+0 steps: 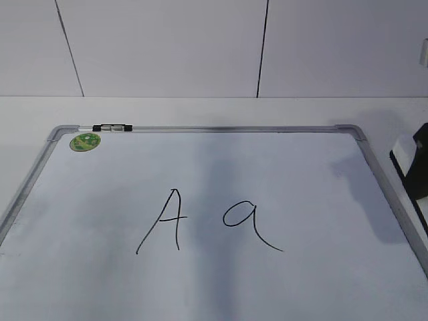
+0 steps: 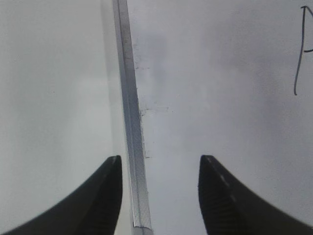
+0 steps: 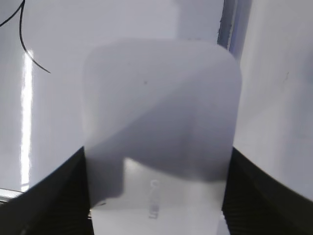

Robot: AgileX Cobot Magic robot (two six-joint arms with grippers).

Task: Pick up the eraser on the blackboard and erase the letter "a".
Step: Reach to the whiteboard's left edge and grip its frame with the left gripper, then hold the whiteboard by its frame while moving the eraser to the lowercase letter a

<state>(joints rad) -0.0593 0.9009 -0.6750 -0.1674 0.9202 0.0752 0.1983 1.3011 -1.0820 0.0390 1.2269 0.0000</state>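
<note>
Right wrist: eraser (image 3: 159,127) between claw (image 3: 156,196) fingers

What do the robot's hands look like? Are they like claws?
A bit like claws! Each gripper has two black fingers. On the left gripper, the fingers are wide at the bottom and curve up to a narrower tip, with tiny ridges on the inside. The right gripper has black fingers with the same ridged texture. No cables, stickers or writing show on them, and the arms behind are out of sight.

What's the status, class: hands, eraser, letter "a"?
Right hand shut on eraser, at board's right edge. Left hand open, empty, over frame. Letter "a" unerased; path clear.
</note>
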